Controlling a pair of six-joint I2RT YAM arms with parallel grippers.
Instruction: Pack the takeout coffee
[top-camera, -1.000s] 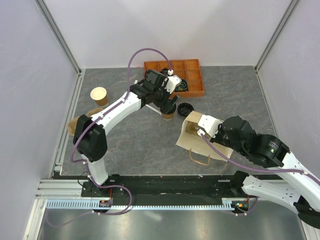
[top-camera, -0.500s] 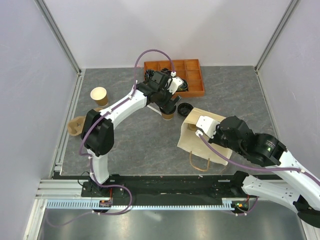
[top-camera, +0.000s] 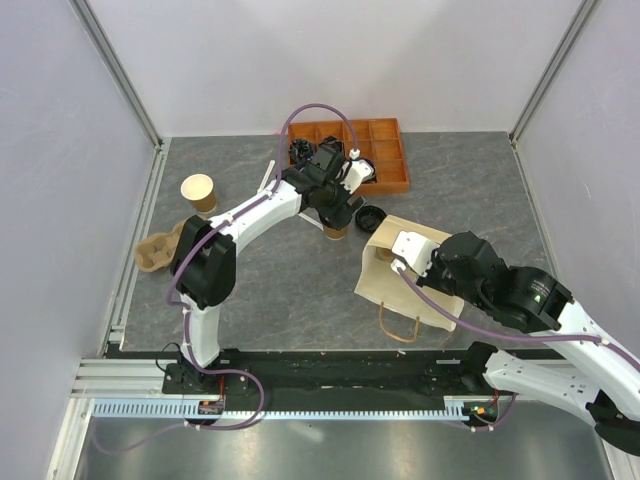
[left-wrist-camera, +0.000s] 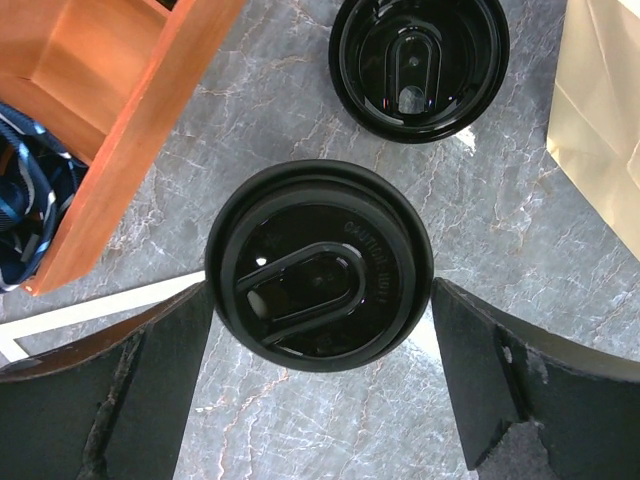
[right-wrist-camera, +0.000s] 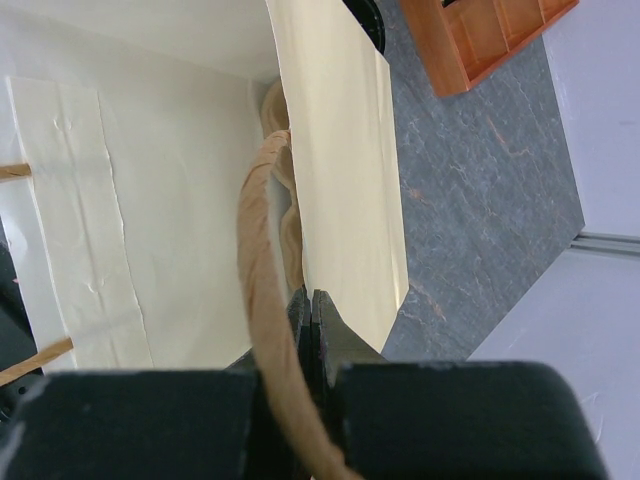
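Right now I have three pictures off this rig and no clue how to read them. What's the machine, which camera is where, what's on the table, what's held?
The machine is two robot arms bolted at the table's near edge, a left arm and a right arm, each ending in a two-finger claw. The wide picture looks down from above and behind them. The other two come from cameras on the wrists.

The left claw is open, with one finger on each side of the takeout coffee, a brown cup with a black lid. It does not look clamped yet. The right claw is shut on the paper bag at its edge, beside a rope handle.

Also on the grey table are a spare black lid, an orange tray, a lidless cup and a pulp carrier.
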